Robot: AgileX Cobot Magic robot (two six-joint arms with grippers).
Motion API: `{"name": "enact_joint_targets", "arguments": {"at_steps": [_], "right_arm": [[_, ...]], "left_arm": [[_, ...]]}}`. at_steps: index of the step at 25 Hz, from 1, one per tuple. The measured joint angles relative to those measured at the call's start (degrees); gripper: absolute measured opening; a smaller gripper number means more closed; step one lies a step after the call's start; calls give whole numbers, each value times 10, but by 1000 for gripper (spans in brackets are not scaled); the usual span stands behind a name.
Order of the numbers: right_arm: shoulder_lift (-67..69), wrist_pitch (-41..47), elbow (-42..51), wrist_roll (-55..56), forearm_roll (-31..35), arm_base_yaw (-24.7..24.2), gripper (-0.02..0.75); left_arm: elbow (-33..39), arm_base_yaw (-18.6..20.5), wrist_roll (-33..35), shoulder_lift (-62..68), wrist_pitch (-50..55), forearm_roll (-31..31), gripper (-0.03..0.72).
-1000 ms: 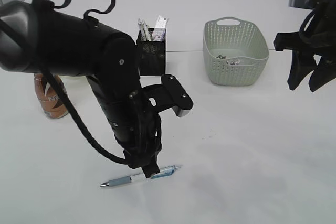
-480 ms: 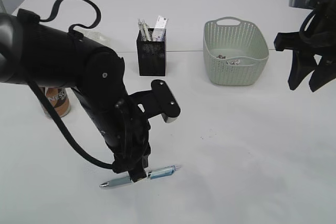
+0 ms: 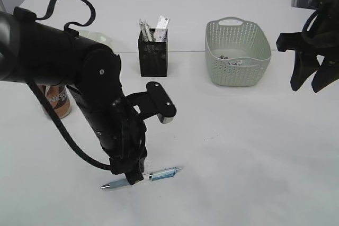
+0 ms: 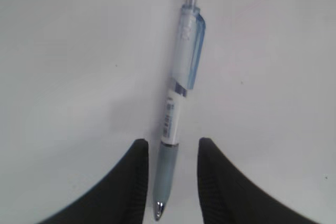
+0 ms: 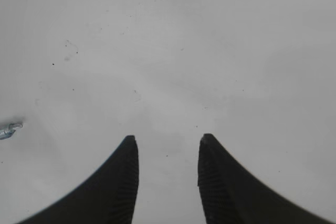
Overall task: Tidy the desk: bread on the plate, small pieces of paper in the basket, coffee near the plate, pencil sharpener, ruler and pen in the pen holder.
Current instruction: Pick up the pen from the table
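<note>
Straddling the pen (image 4: 173,129) at its grey grip end, the left gripper (image 4: 171,174) stands open, nothing held. The pen lies flat on the desk (image 3: 254,146), well in front of the pen holder (image 3: 153,52). Risk: closing so near the tip may tilt or roll the pen free.

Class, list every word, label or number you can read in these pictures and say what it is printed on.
"NE...": part of white lettering on the small brown plastic coffee bottle; the rest is hidden by the arm.
Barcode label on the clear blue-clipped pen: too blurred to read.
White card in the black square mesh pen holder: too small to read.
</note>
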Motion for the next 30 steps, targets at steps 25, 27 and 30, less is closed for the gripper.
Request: {"name": "enact_joint_targets", "arguments": {"at_steps": [25,27,30], "right_arm": [[0,0,0,0,-1,0,283],[0,0,0,0,-1,0,283],[0,0,0,0,-2,0,283]], "left_arm": [[0,0,0,22,31,-21,239],[0,0,0,22,31,-21,239],[-11,0,0,32,31,-21,239]]}}
